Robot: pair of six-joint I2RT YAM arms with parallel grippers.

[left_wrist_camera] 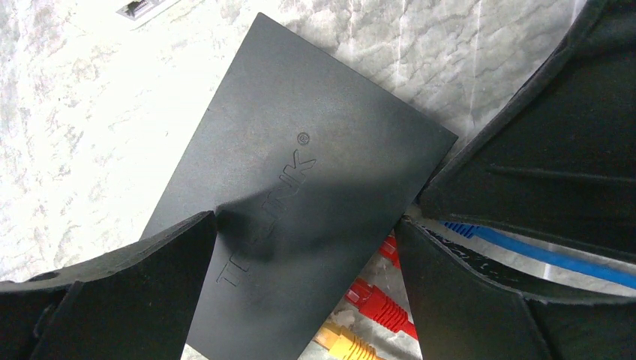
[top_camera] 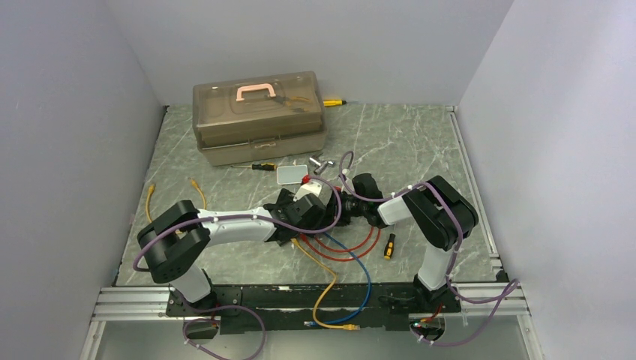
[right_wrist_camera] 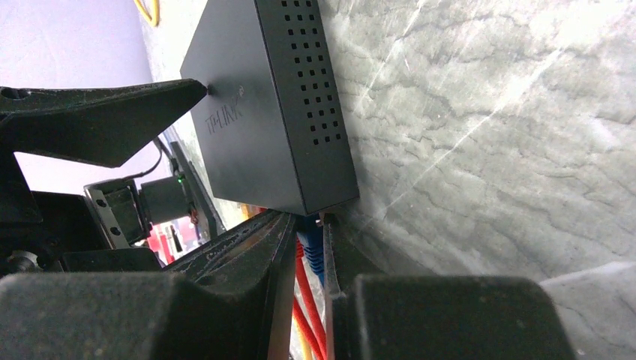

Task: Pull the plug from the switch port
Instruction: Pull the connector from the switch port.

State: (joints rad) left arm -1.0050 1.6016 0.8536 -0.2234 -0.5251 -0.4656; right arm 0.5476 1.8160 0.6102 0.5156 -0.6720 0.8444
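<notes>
While pinning the switch flat to the middle of the bench with left jaws spread wide, and with right jaws clenched on the blue plug at its port edge, draw straight out along the cable: level, no twisting, no lifting.

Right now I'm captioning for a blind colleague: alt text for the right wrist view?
The right end effector pinches a blue plug at the corner of a black switch on a marbled table. The left end effector presses one finger on the switch's top.
</notes>
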